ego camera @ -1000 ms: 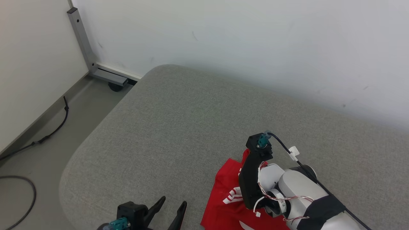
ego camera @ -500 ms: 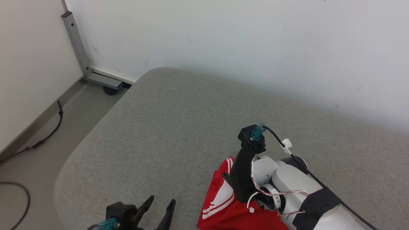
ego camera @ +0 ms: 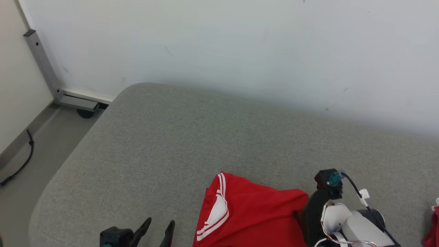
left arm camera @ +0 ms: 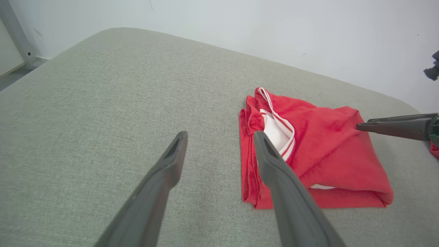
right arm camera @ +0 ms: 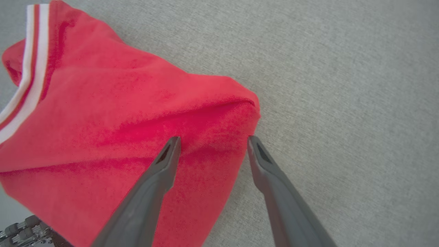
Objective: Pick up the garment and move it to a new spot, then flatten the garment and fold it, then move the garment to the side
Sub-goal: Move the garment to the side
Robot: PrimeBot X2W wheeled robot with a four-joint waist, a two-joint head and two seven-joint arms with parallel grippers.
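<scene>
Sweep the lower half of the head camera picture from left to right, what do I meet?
Black cable on the floor → left pincer → red garment → right forearm → a bit of red cloth at the right edge.

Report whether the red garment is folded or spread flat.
Folded, loosely. The red garment lies as a compact layered bundle on the grey cushion, its edges doubled over.

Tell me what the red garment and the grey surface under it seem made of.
Red garment: soft knit cloth, probably fleecy or terry, matte; fuzzy nap, limp folds.
Grey surface: woven upholstery fabric, likely over padding, matte; fine weave, rounded edge.
</scene>
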